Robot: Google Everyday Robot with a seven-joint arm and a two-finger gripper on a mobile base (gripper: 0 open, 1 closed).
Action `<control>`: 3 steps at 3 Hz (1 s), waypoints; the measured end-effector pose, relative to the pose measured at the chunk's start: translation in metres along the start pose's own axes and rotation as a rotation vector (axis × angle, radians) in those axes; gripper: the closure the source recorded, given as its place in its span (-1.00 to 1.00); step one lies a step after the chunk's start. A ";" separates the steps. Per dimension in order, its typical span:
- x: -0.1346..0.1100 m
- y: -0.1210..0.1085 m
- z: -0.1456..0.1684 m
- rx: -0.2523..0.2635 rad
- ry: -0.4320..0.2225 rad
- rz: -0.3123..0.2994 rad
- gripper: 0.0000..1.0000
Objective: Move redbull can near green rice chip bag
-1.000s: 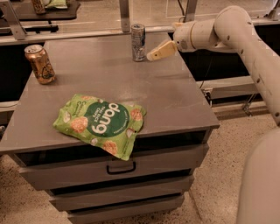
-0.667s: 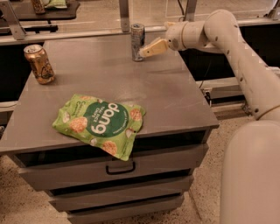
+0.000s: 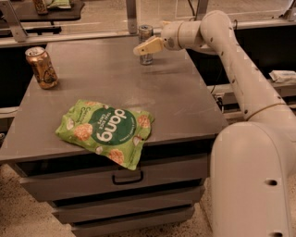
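The redbull can (image 3: 145, 33) stands upright at the far middle of the grey cabinet top (image 3: 185, 106). My gripper (image 3: 144, 46) reaches in from the right and is at the can. It is open, with one beige finger (image 3: 149, 46) across the can's front and the other hidden behind it. The can rests on the cabinet top. The green rice chip bag (image 3: 104, 130) lies flat near the front left edge, its corner hanging over the edge, well apart from the can.
A wider copper-gold can (image 3: 41, 67) stands at the far left of the top. Drawers (image 3: 120, 178) sit below the front edge. My arm (image 3: 240, 78) runs along the right side. Metal posts (image 3: 132, 14) and a rail stand behind the top.
My gripper has moved left from beside the can's right side to the can itself. The can, the bag and the copper-gold can have not moved.
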State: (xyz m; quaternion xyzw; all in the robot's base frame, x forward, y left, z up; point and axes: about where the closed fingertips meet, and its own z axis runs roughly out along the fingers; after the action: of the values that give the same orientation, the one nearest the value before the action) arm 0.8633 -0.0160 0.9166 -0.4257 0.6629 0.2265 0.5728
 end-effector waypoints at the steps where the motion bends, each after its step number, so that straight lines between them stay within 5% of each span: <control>1: -0.006 0.014 0.013 -0.052 -0.007 0.028 -0.66; 3: -0.015 0.039 0.011 -0.127 -0.027 0.080 0.43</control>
State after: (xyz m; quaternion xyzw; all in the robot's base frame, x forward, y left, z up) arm 0.8371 0.0179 0.9213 -0.4311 0.6558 0.2966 0.5442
